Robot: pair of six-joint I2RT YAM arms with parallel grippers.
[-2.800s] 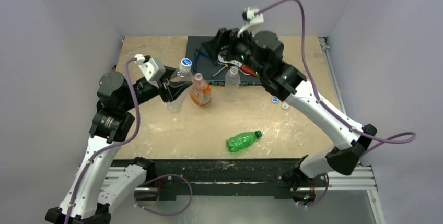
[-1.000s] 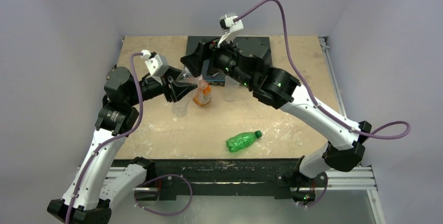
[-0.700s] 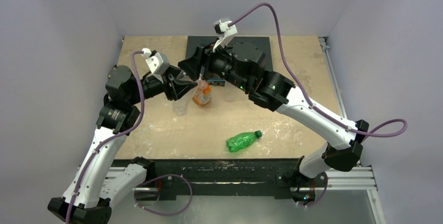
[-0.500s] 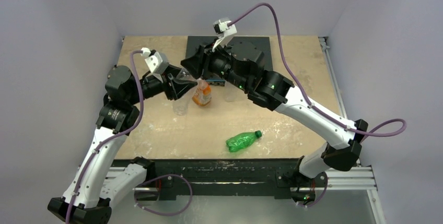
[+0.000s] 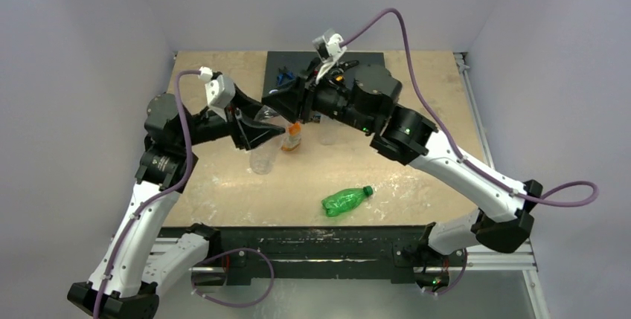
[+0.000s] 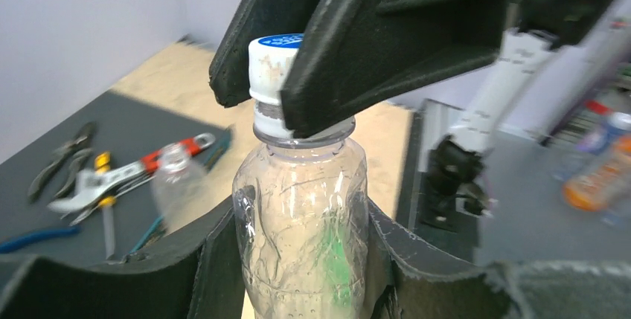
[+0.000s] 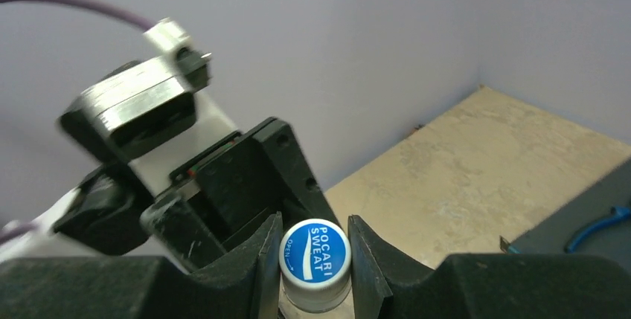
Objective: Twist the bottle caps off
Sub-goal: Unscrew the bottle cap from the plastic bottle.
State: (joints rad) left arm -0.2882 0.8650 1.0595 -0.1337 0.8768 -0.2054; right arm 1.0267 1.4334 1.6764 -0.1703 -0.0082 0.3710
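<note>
Nearest me, a green bottle (image 5: 346,201) lies on its side toward the desk's (image 5: 216,200) near edge, cap on. Further in, left of centre, the left hand (image 6: 301,259) is clenched around a clear crinkled bottle (image 6: 301,185). The right hand (image 7: 315,263) is clamped on the sides of its white cap (image 6: 266,70). That thin, empty-looking plastic seems light and quick to buckle, so I'd grip it near the stiffer shoulder and pinch the small cap squarely. Just beyond stands the orange-label bottle (image 5: 292,137); tools (image 6: 111,178) lie on the dark mat (image 5: 368,59) at the far edge.
</note>
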